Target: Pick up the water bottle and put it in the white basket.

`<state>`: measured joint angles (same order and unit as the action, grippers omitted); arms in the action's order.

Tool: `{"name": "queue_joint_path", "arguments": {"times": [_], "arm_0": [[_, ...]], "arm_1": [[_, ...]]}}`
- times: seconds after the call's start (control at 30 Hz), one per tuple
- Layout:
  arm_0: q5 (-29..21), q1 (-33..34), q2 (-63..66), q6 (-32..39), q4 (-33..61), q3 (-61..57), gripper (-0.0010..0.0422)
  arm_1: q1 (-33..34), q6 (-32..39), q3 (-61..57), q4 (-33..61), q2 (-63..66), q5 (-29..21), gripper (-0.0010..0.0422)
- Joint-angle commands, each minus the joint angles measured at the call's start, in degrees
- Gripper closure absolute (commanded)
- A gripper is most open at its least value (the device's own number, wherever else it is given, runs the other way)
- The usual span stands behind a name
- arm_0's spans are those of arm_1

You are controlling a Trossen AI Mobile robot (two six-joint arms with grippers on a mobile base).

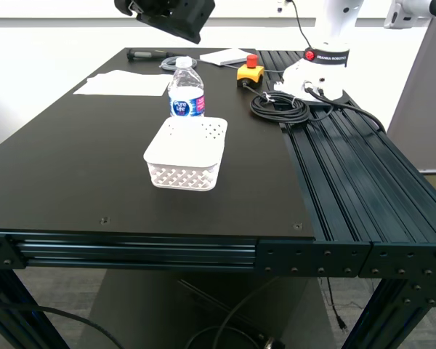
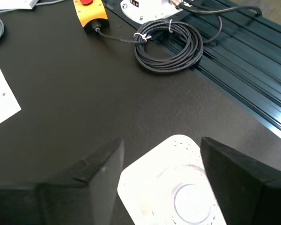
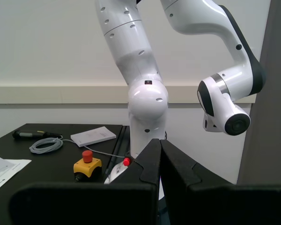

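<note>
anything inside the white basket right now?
A bottle is visible inside the small white lattice-sided plastic basket. The near wall hides a strip of the floor. The clear ribbed water bottle stands upright inside the basket.

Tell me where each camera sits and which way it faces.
Exterior view: on the robot off the arms, facing the black table with the clear ribbed water bottle in the white lattice basket.
First wrist view: above both, looking down between my first gripper's open fingers.
Second wrist view: level, facing another white robot arm past my second gripper, shut.
All share the yellow emergency-stop button.

Water bottle (image 1: 186,90) base hidden inside white basket (image 1: 185,153); label txt reads Pure Life.
</note>
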<state>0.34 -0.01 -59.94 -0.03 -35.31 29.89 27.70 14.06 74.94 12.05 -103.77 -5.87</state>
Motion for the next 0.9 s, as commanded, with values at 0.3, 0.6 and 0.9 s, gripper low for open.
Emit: {"name": "queue_joint_path", "arguments": {"times": [0.3, 0.6, 0.9], "arm_0": [[0.00, -0.04, 0.00, 0.00, -0.17, 0.09, 0.0412], [0.00, -0.04, 0.00, 0.00, -0.17, 0.09, 0.0412], [0.00, -0.04, 0.00, 0.00, -0.17, 0.09, 0.0412]], "arm_1": [[0.02, -3.32, 0.07, -0.09, -0.02, 0.09, 0.0315], [0.04, -3.41, 0.07, -0.15, -0.02, 0.09, 0.0392], [0.00, -3.39, 0.07, -1.18, -0.02, 0.09, 0.0392]]}}
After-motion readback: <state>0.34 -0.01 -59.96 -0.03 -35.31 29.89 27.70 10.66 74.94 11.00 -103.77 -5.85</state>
